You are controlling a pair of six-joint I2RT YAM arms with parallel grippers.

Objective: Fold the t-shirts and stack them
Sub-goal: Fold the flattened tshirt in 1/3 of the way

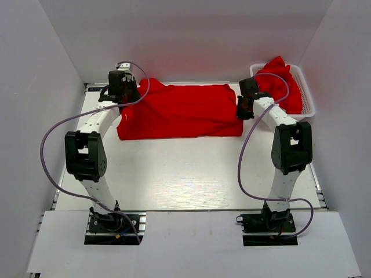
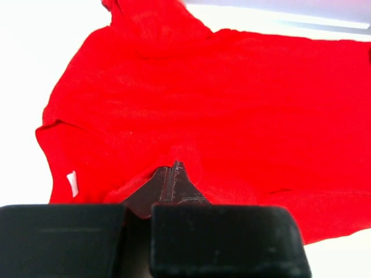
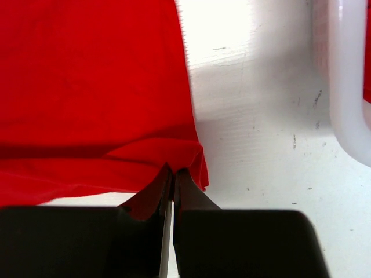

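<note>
One red t-shirt (image 1: 179,110) (doubled over, rumpled) pinched by left gripper (image 2: 174,169) and right gripper (image 3: 172,172).

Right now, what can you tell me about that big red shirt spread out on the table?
The red t-shirt looks like soft knit cloth, lying flat as a wide band across the far part of the white table, apparently doubled over. A small white tag shows near its left end. The left tool and right tool are each shut on the cloth, one at each end.
</note>
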